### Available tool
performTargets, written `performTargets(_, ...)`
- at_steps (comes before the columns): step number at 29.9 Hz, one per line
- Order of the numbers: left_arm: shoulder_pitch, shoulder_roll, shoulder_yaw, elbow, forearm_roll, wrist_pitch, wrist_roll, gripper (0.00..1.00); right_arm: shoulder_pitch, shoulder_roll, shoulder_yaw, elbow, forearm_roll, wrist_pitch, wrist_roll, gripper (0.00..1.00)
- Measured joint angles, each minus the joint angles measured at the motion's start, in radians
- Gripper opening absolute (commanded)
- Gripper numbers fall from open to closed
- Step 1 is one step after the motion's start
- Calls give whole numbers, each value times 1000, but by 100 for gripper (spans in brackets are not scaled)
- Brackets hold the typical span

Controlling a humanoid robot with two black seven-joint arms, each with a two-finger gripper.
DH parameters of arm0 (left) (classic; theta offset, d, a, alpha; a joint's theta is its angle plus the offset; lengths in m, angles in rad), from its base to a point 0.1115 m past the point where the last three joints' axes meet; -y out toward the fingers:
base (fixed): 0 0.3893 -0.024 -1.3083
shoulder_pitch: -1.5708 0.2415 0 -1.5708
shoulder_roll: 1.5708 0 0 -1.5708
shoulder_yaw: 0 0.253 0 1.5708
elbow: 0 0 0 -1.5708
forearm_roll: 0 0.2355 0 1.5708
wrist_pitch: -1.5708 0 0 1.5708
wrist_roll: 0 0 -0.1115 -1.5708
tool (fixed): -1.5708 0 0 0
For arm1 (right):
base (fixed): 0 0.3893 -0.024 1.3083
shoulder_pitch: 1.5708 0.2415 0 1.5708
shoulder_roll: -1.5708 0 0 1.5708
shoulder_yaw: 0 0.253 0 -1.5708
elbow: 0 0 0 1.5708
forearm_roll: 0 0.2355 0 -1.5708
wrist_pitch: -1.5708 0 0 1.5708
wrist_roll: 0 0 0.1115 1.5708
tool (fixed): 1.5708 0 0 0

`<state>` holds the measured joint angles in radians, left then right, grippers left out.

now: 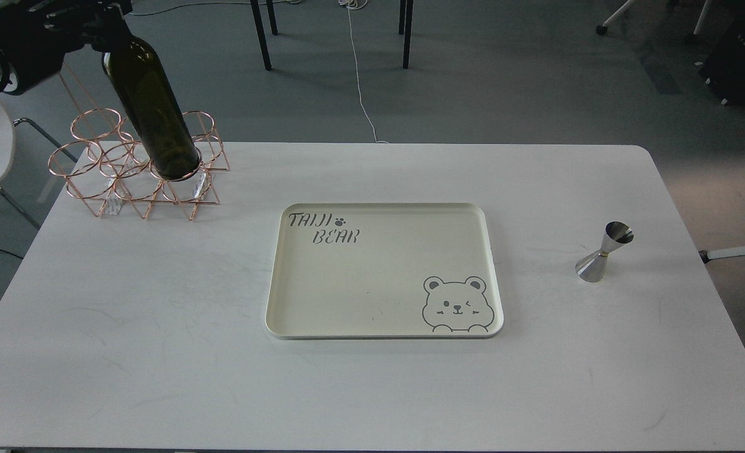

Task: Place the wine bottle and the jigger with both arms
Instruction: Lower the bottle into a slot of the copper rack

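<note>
Left gripper (105, 28) on bottle (149, 107) neck, grip unclear; bottle base in rack (140, 167) ring; jigger (604, 251) upright right of tray (382, 314)

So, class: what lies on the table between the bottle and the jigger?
In the head view, a cream tray lies between the bottle and jigger.
</note>
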<state>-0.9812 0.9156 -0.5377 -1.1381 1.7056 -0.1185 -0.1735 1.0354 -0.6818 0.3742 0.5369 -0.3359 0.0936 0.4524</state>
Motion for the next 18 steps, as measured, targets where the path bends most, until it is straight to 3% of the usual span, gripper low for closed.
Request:
performTargets(7, -2, -17, 59, 15, -15, 39, 2, 41, -2, -1, 0, 0, 0, 0, 0, 96)
performTargets(14, 2, -62, 63, 78, -18, 41, -5, 50, -3, -1, 0, 0, 1, 0, 0, 96)
performTargets(18, 4, -77, 64, 103, -18, 41, -7, 65, -3, -1, 0, 1, 1, 0, 0, 96)
